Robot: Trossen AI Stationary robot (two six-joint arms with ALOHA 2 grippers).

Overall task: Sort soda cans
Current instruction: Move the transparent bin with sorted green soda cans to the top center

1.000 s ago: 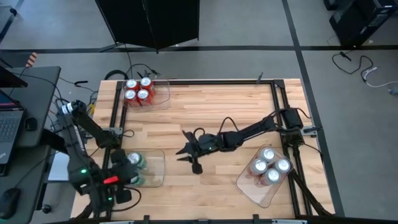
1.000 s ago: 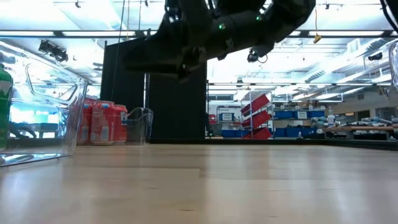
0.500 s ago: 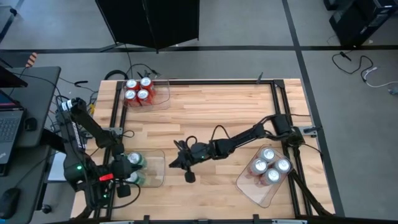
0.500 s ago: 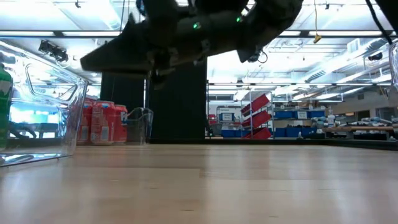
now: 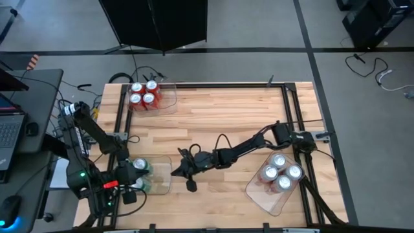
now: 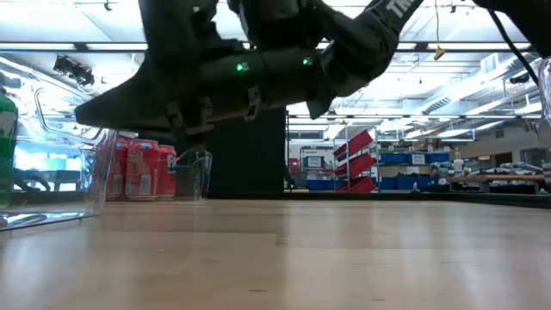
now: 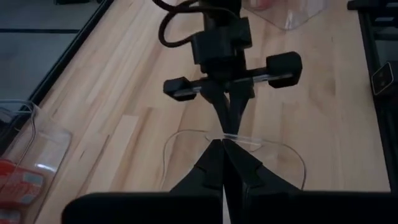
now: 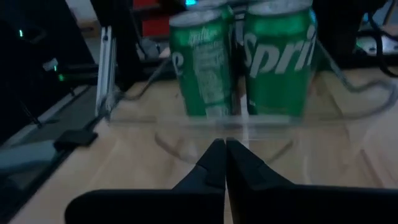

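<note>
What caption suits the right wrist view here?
Right tool, fingers shut, faces the clear tray holding green Sprite cans.

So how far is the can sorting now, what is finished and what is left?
Done: four red cans sit in one tray, four silver cans in another, green cans in a third, not all countable. In hand: no can; the right gripper, shut, points at the green tray's rim, the left gripper, shut, opposite it. Left: no loose can shows on the table.
</note>
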